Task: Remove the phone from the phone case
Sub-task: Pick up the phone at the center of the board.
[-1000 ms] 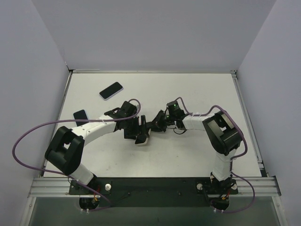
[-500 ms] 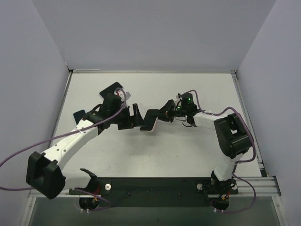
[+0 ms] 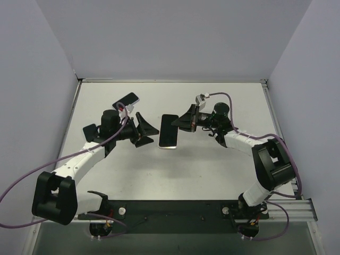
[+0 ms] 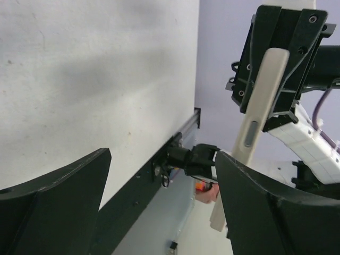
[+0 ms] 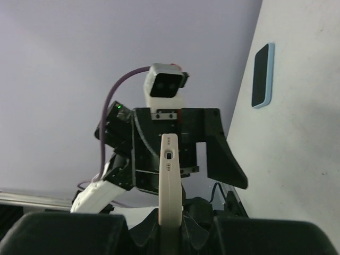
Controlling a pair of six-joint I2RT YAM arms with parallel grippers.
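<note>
A phone in a cream case (image 3: 169, 132) hangs above the table with its dark screen facing up. My right gripper (image 3: 181, 123) is shut on its right end. In the right wrist view the cased phone (image 5: 169, 175) stands edge-on between my right gripper's (image 5: 170, 215) jaws. My left gripper (image 3: 151, 134) is open and empty just left of the phone, not touching it. In the left wrist view my left gripper (image 4: 162, 159) has wide-spread fingers, and the cream case (image 4: 260, 106) shows edge-on beyond them, clamped by the right gripper (image 4: 279, 64).
A phone in a pale case (image 3: 127, 101) lies on the table at the far left, partly behind the left wrist; it also shows in the right wrist view (image 5: 262, 76). A dark phone-like object (image 3: 90, 130) lies by the left edge. Grey walls enclose the table.
Both grippers moved from the table's middle toward the far side, the right one carrying the phone up. The left gripper has risen and now stands open, apart from the phone.
</note>
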